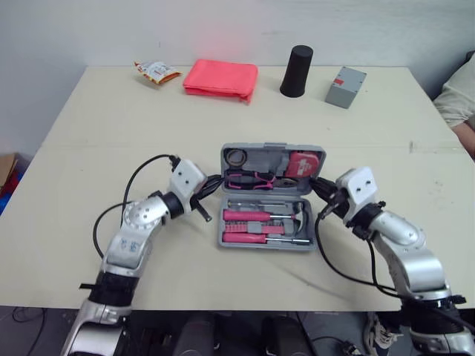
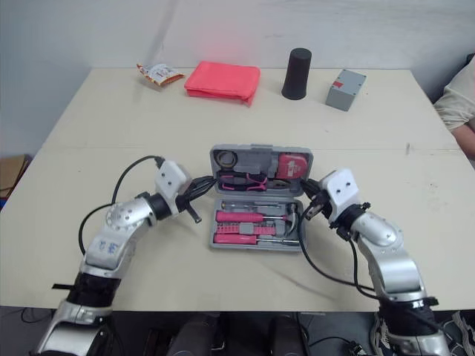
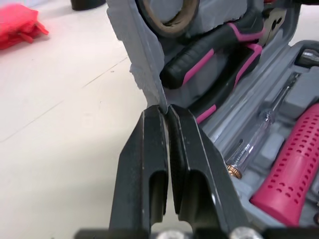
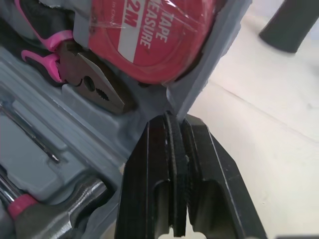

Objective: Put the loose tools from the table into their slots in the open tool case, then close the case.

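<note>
- A lab or test room is showing here: a plain white wall (image 1: 89, 30) is backing a pale counter (image 1: 111, 133).
- Mismatched props are sitting along its far edge: snack packet (image 1: 154, 71), folded red cloth (image 1: 220, 78), black cone (image 1: 297, 71), grey box (image 1: 345, 87).
- A person (image 1: 456, 93) is sitting alongside.

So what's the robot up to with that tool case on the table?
The tool case lies open on the table, with the pliers, tape measure, pink-handled hammer and pink screwdriver seated in their slots. The left gripper and right gripper are at opposite side edges of the lid, fingers shut, tips against its rim. It looks set to swing the lid closed.
</note>
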Controlling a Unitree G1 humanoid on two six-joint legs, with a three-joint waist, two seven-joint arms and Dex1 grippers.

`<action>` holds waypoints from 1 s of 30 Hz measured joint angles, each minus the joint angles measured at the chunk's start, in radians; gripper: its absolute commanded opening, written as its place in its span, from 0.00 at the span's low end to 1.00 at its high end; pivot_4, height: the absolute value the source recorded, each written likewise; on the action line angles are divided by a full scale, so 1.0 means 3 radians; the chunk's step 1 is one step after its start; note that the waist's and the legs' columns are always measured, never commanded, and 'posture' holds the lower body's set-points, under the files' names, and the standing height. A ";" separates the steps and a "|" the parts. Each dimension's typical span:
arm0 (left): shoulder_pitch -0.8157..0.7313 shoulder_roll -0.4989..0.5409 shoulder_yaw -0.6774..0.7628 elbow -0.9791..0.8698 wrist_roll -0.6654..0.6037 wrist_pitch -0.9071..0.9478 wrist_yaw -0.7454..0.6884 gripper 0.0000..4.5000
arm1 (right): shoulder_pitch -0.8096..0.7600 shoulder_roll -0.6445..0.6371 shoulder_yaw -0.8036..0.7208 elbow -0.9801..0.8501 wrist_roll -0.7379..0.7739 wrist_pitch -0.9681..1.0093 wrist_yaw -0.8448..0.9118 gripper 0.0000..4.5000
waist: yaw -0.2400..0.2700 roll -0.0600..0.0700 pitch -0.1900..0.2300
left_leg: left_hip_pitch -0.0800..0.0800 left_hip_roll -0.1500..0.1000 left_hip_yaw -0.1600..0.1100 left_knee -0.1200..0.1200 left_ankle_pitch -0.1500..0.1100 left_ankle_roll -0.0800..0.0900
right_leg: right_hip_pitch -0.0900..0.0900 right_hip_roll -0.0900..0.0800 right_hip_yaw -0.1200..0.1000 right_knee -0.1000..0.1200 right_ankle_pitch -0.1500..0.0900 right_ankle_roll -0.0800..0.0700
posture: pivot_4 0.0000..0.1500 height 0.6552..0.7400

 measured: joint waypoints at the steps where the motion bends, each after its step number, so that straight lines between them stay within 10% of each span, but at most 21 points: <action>1: 0.0070 -0.0010 -0.0001 -0.0014 0.0057 -0.0116 0.0050 0.00 | 0.0046 -0.0002 0.0027 0.0078 -0.0110 -0.0259 -0.0022 0.02 | -0.0002 0.0000 0.0000 | 0.0002 0.0000 0.0001 0.0000 0.0000 0.0000 | 0.0001 0.0000 0.0001 0.0000 0.0000 0.0000 | 1.00 0.95; 11: 0.0323 -0.0111 -0.0011 -0.0024 0.0304 -0.0512 0.0278 0.07 | 0.0232 0.0001 0.0106 0.0717 -0.0694 -0.1780 -0.0369 0.01 | -0.0006 0.0000 0.0000 | 0.0014 0.0003 0.0000 0.0000 0.0002 -0.0003 | 0.0011 0.0000 0.0002 0.0003 0.0000 0.0000 | 1.00 0.95; 19: 0.1327 0.0500 0.1094 -0.1615 -0.1257 0.1353 0.0096 0.74 | 0.1090 -0.0927 -0.0291 -0.0761 0.0646 -0.0597 0.0457 0.77 | -0.0089 -0.0005 0.0005 | 0.0010 0.0011 -0.0009 -0.0005 -0.0001 -0.0001 | 0.0015 0.0002 0.0028 -0.0001 -0.0001 -0.0002 | 1.00 0.95; 21: 0.1705 0.0784 0.1578 -0.1999 -0.1886 0.1737 -0.0060 0.74 | 0.1308 -0.1217 -0.0525 -0.1193 0.1102 -0.0173 0.0642 1.00 | -0.0089 -0.0008 0.0005 | 0.0020 0.0013 -0.0013 -0.0007 -0.0006 0.0000 | 0.0024 0.0001 0.0030 -0.0009 -0.0002 -0.0005 | 1.00 0.95; 25: 0.2179 0.1242 0.2483 -0.1923 -0.2644 0.2301 -0.0317 0.74 | 0.1780 -0.1671 -0.1095 -0.1583 0.2185 0.0893 0.1001 1.00 | -0.0016 -0.0012 0.0006 | 0.0037 0.0012 -0.0019 -0.0007 -0.0023 0.0016 | 0.0038 0.0001 0.0032 -0.0009 -0.0008 -0.0016 | 1.00 0.95; 30: 0.1575 0.1646 0.2181 -0.1454 -0.2463 0.2300 -0.0431 0.74 | 0.1954 -0.1866 -0.1257 -0.1734 0.2467 0.1426 0.1435 1.00 | 0.0085 -0.0013 0.0005 | 0.0033 0.0009 -0.0016 -0.0009 -0.0036 -0.0003 | 0.0034 -0.0001 0.0033 -0.0019 -0.0005 -0.0021 | 1.00 0.95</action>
